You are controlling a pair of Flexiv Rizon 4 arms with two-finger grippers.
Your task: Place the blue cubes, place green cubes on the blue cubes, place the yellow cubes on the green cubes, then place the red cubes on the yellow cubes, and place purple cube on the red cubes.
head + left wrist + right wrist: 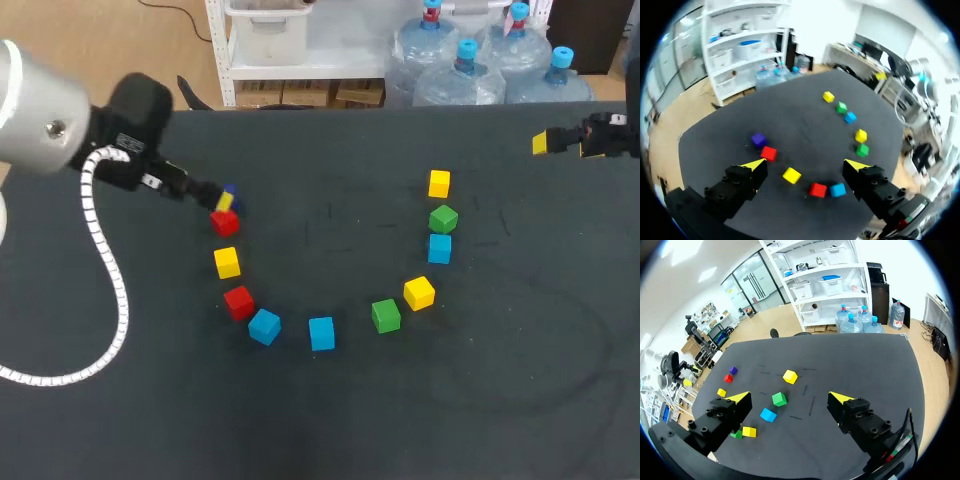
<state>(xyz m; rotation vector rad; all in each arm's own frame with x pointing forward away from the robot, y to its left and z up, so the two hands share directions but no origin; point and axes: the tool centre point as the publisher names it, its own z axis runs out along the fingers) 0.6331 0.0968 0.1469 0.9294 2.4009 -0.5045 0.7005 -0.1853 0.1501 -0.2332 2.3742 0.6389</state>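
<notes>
A dark table [330,420] carries eleven small cubes, each lying singly on the cloth in a loose U. Down the U's left arm run the purple cube [230,189], the far red cube [225,223], the left yellow cube [227,262] and the near red cube [238,301]. Along the bend sit the left blue cube [264,326], the middle blue cube [321,333] and the near green cube [386,315]. Up the right arm go the near yellow cube [419,292], then the right blue cube [440,248], the far green cube [443,218] and the far yellow cube [439,183], these three close together in a column.

The left gripper [805,166] hangs over the top of the U's left arm with its claw released, fingers spread wide and gripping nothing. From its wrist, the purple cube and far red cube lie just ahead of one finger, and the left yellow cube lies below the gap. In the head view one yellow tip partly hides the purple cube.

The right gripper [789,399] sits by the table's far right edge, well apart from every cube, its claw likewise released with nothing held between the fingers
</notes>
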